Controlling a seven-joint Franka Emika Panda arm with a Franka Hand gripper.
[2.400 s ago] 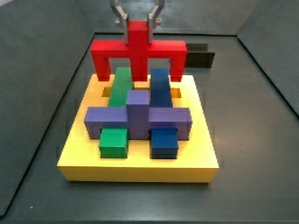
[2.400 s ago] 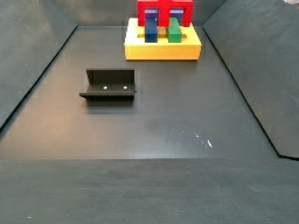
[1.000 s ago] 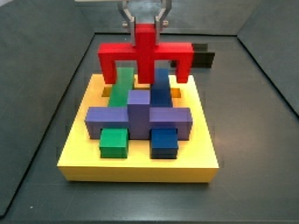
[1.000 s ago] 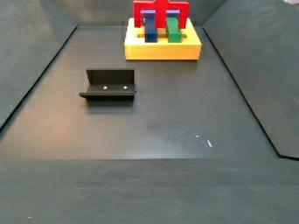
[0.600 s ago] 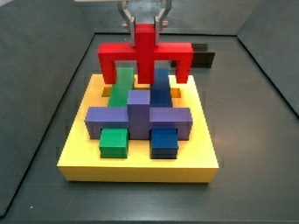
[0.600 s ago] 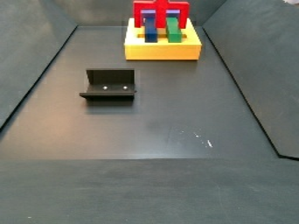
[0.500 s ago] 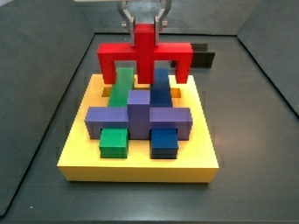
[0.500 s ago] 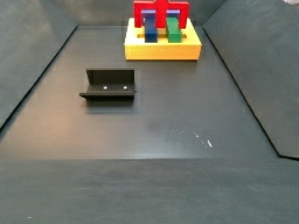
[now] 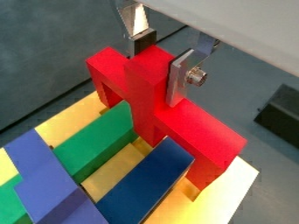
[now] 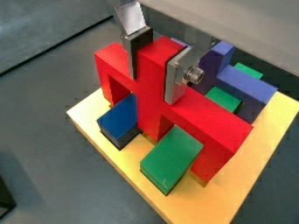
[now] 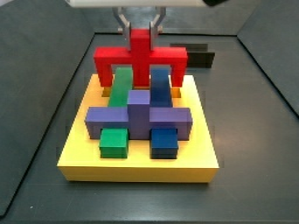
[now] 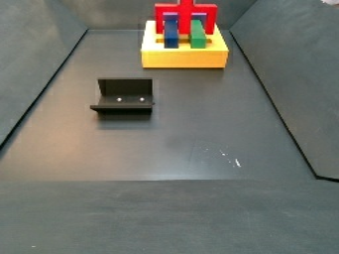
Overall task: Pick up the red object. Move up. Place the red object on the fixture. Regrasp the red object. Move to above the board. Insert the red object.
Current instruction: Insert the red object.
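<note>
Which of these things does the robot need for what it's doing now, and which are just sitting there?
Needed for the job:
- the red object, held by its stem over the board
- the end effector, shut on the red object
- the board, yellow slab underneath

Just sitting there:
- the fixture, out on the floor, away from the board
- the green block, blue block and purple block, already on the board

Place: robot test rig, lab-like.
Evidence: dark walled floor (image 12: pixel 172 129); bolted fixture (image 12: pixel 123 96); hand (image 11: pixel 142 29) over yellow board (image 11: pixel 140 162).
</note>
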